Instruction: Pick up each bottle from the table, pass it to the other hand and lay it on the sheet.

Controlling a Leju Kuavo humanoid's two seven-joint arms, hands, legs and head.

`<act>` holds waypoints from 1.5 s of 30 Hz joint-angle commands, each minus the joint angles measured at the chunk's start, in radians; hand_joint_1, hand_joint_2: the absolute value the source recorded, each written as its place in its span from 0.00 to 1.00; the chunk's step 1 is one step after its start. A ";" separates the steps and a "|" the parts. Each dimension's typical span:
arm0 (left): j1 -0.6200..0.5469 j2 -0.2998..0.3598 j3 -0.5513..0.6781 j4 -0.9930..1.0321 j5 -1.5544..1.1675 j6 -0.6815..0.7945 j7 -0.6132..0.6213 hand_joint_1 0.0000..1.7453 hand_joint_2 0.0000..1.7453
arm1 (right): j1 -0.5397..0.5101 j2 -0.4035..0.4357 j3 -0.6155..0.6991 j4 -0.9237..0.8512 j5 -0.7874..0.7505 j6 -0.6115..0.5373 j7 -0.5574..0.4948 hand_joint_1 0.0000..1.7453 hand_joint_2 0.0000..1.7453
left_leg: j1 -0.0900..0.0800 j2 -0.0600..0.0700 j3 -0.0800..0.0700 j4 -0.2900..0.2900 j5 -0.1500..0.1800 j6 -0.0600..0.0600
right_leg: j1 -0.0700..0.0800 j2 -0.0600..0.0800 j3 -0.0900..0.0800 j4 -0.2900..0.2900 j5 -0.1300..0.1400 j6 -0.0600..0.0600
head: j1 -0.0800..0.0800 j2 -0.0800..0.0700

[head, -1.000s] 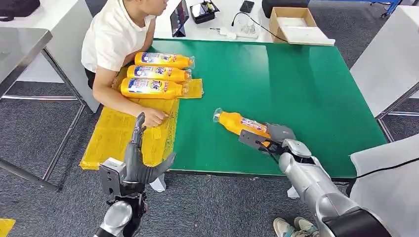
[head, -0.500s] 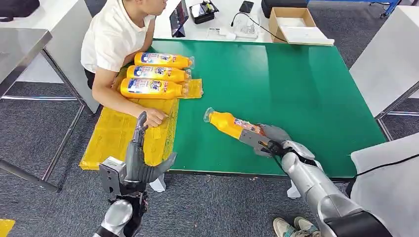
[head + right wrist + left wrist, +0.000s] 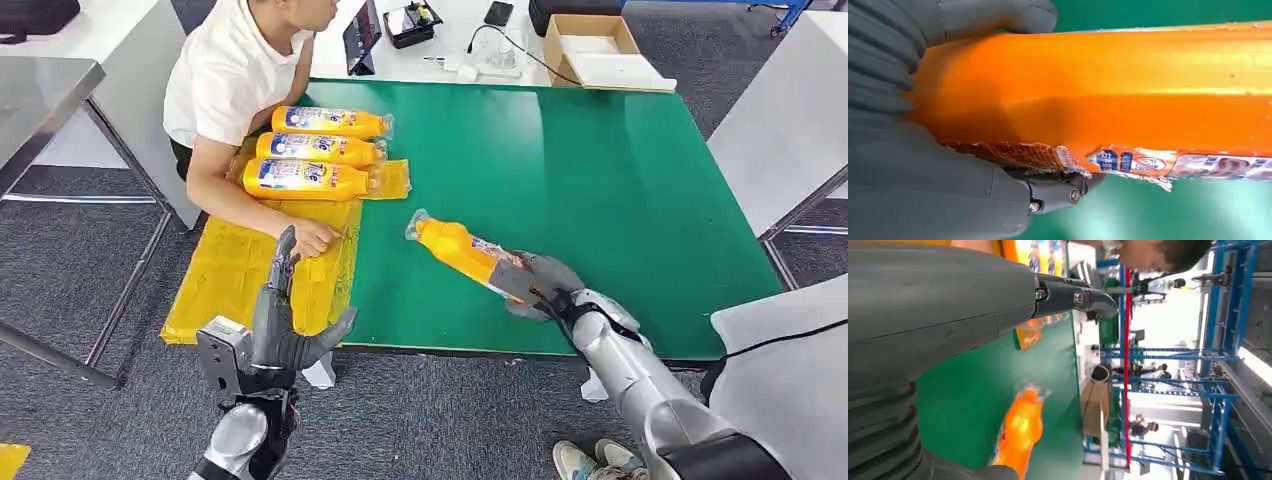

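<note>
You have the green table (image 3: 620, 170) ahead with the yellow sheet (image 3: 235, 270) draped over its left edge, three bottles (image 3: 315, 150) lying side by side at the sheet's far end beside a seated person (image 3: 235, 80). Your right hand (image 3: 540, 283) grips the base of the orange bottle (image 3: 460, 250), cap end angled toward the sheet. Your left hand (image 3: 280, 325) waits empty by the near edge, fingers spread.

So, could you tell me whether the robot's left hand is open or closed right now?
Open: the left hand holds nothing, fingers spread apart beside the yellow plastic sheet.
</note>
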 commanded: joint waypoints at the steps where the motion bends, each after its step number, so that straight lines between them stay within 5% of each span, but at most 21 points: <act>1: 0.031 -0.018 0.015 0.057 0.341 -0.113 0.155 0.00 1.00 | 0.260 0.016 0.032 -0.465 -0.222 -0.057 -0.066 1.00 1.00 | 0.000 0.000 0.002 -0.001 -0.001 -0.001 | 0.001 0.000 0.002 -0.001 -0.001 -0.001 | 0.000 0.000; 4: 0.026 -0.012 -0.002 0.090 0.351 -0.086 0.152 0.00 1.00 | 0.326 0.019 0.084 -0.611 -0.263 -0.080 -0.067 1.00 1.00 | 0.000 -0.001 -0.002 -0.001 -0.001 -0.001 | 0.000 0.000 -0.001 0.000 -0.001 -0.001 | 0.000 0.000; 5: -0.012 0.050 -0.107 0.094 0.302 -0.240 0.100 0.00 1.00 | 0.305 0.024 0.154 -0.598 -0.268 0.014 -0.103 1.00 1.00 | 0.001 0.000 0.003 -0.001 -0.004 -0.002 | 0.001 0.000 0.004 0.000 -0.004 -0.003 | 0.000 0.000; 10: -0.012 0.003 -0.060 0.090 0.404 -0.281 0.139 0.00 1.00 | 0.292 0.094 0.231 -0.554 -0.273 -0.076 -0.131 1.00 1.00 | 0.001 0.002 -0.003 -0.001 -0.003 -0.002 | 0.001 0.002 -0.003 0.001 -0.003 -0.003 | 0.000 0.000; 41: -0.041 0.016 -0.122 0.058 0.443 -0.340 0.146 0.00 1.00 | 0.223 0.104 0.407 -0.434 -0.180 -0.084 -0.113 1.00 1.00 | 0.000 0.000 -0.004 -0.001 -0.002 -0.002 | 0.000 0.000 -0.005 0.000 -0.003 -0.002 | 0.000 0.000; 42: -0.044 0.006 -0.113 0.065 0.450 -0.330 0.148 0.01 1.00 | 0.222 0.106 0.410 -0.431 -0.181 -0.085 -0.113 1.00 1.00 | 0.000 -0.001 -0.007 -0.001 -0.001 -0.001 | 0.000 0.000 -0.007 0.000 -0.002 -0.002 | 0.001 0.000; 43: -0.049 0.005 -0.113 0.067 0.451 -0.328 0.151 0.23 1.00 | 0.220 0.106 0.417 -0.433 -0.170 -0.091 -0.110 1.00 1.00 | 0.000 -0.001 -0.007 -0.001 0.000 -0.001 | 0.000 -0.001 -0.007 0.000 -0.002 -0.002 | 0.000 0.000; 44: -0.051 0.006 -0.115 0.073 0.469 -0.338 0.167 0.30 1.00 | 0.219 0.104 0.425 -0.437 -0.160 -0.101 -0.108 1.00 1.00 | 0.000 -0.001 -0.005 -0.001 -0.001 -0.002 | 0.000 -0.001 -0.005 0.000 -0.003 -0.002 | 0.000 0.000; 45: -0.052 0.010 -0.114 0.078 0.480 -0.345 0.177 0.18 1.00 | 0.217 0.102 0.433 -0.442 -0.145 -0.116 -0.103 1.00 1.00 | 0.001 -0.001 -0.004 -0.001 -0.002 -0.002 | 0.001 -0.001 -0.003 0.000 -0.003 -0.003 | 0.000 0.000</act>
